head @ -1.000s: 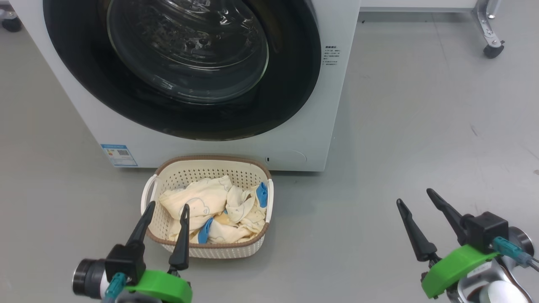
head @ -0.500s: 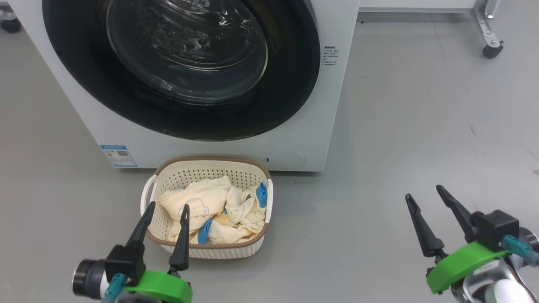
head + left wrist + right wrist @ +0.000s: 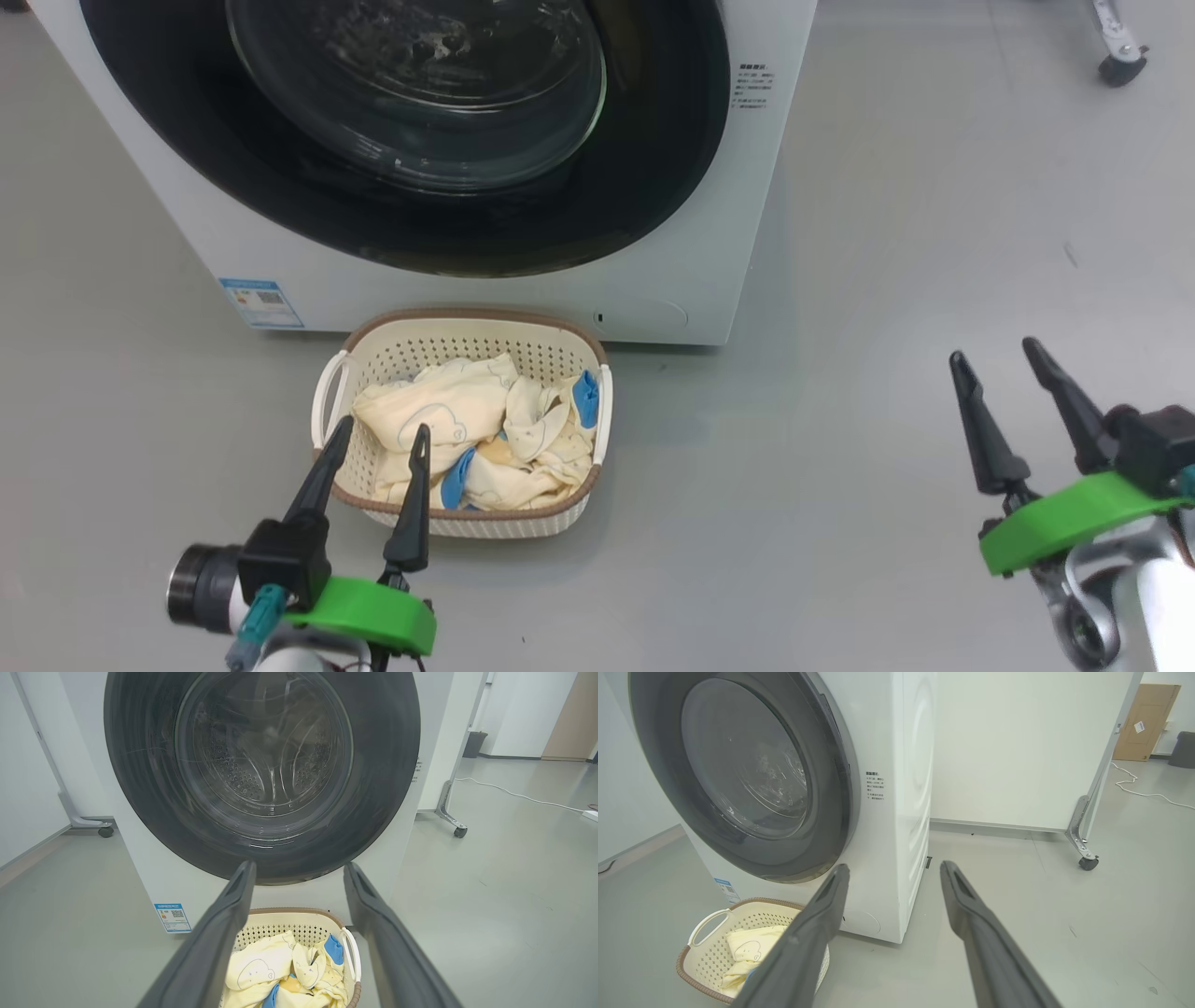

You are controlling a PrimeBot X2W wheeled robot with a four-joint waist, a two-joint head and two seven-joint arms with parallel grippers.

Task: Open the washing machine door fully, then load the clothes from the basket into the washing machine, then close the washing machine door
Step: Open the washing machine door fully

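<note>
The white washing machine point(image 3: 672, 271) stands ahead, and the washing machine door point(image 3: 653, 187), a black ring around a glass bowl, lies flat against its front. The cream basket point(image 3: 467, 320) sits on the floor at its foot, with the pale-yellow, blue-cuffed clothes point(image 3: 448, 411) inside. My left gripper point(image 3: 384, 426) is open over the basket's near left rim, holding nothing. In the left wrist view its fingers point(image 3: 299, 864) frame the door point(image 3: 140, 788) and the clothes point(image 3: 261, 970). My right gripper point(image 3: 993, 350) is open over bare floor, far right of the basket. In the right wrist view this gripper point(image 3: 894, 865) faces the machine's right front corner point(image 3: 901, 812).
A blue sticker point(image 3: 261, 303) marks the machine's lower left front. Grey floor spreads to the right. A wheeled metal leg with a caster point(image 3: 1087, 862) stands behind and to the right of the machine, beside a white partition. A white cable point(image 3: 1148, 793) runs along the floor farther off.
The head view has shifted, so the machine and basket sit higher in it. My right gripper has moved forward and to the right. The left gripper keeps its place by the basket.
</note>
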